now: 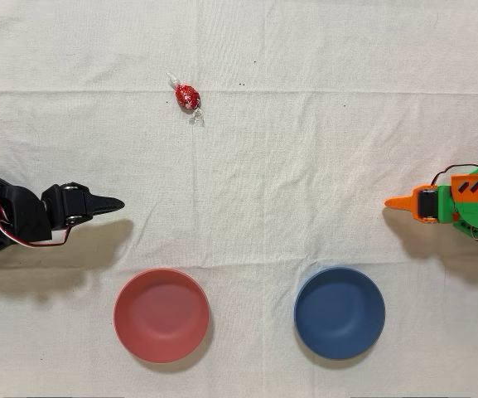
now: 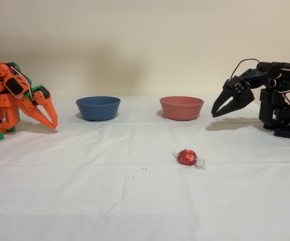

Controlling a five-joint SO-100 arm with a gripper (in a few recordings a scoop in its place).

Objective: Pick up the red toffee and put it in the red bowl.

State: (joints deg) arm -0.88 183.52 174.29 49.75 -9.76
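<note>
Black gripper (image 2: 216, 113) hanging above the white cloth (image 2: 134, 201), fingers nearly pressed together, pinching nothing; red toffee (image 1: 187, 97) well apart from the fingertips, on the cloth; red bowl (image 1: 161, 315) near, beside the dark blue bowl (image 1: 339, 313).

A white cloth (image 1: 321, 124) covers my whole working surface, creased in long faint folds that run across it in the overhead view. A few tiny dark specks (image 1: 242, 83) sit on the cloth. The blue bowl (image 1: 340, 313) stands upright on it, round, shallow and dark, with nothing inside that I can see; in the fixed view it sits toward the back of the cloth. Opposite me the idle orange arm (image 1: 458, 203) rests on a green base, folded low, its pointed tip angled down close to the cloth in the fixed view. A plain beige wall (image 2: 145, 45) stands behind the table.
</note>
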